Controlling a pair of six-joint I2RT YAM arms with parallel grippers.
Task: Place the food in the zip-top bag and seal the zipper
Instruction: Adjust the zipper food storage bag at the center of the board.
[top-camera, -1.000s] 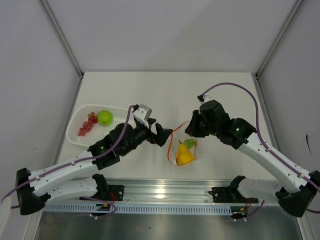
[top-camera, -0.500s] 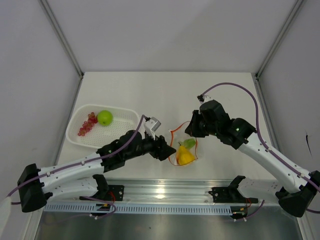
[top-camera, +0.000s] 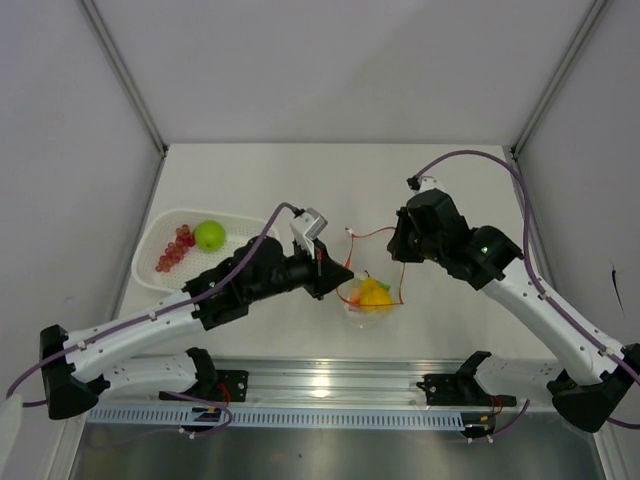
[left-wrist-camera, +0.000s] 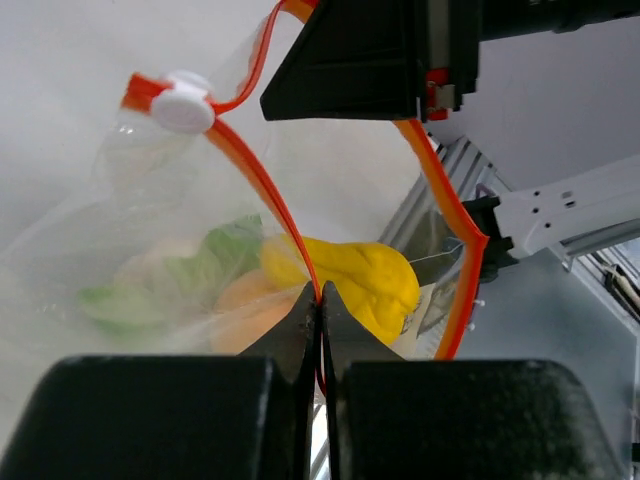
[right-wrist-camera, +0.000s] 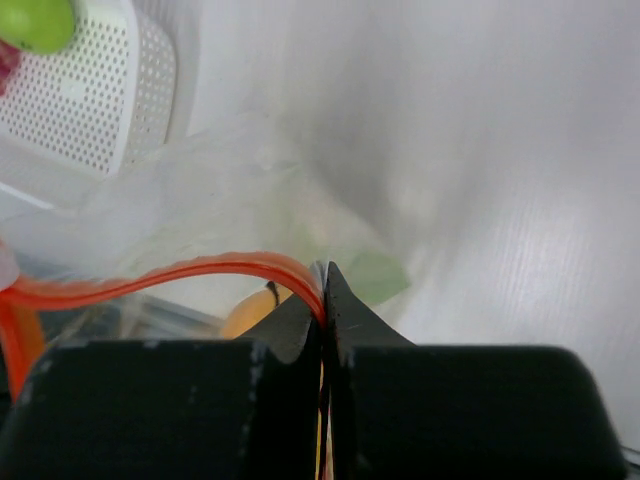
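Well left of the bag, a white perforated plastic basket (top-camera: 240, 238) held a bunch of beaded red grapes (top-camera: 172, 250) and a smooth round green apple (top-camera: 210, 235), both where they had been half a second earlier. The left pincer (left-wrist-camera: 320, 310) was closed on the zipper (left-wrist-camera: 262, 192), a thin red-orange strip, at the bag's left lip; earlier it had sat just beside the bag, not gripping it. A small white slider (left-wrist-camera: 183, 103) sat on the strip farther along. The bag (top-camera: 372, 303), clear, floppy and crinkled, hung between the two arms with its mouth pulled wide, whereas before it had hung from the right one alone. Inside lay a lumpy yellow piece (left-wrist-camera: 368, 285), a rounded orange (left-wrist-camera: 250, 312) and something green and leaf-like (left-wrist-camera: 215, 255). The right pincer (right-wrist-camera: 325, 300) was clamped shut on the zipper at the bag's right lip, and stood slightly farther right than before.
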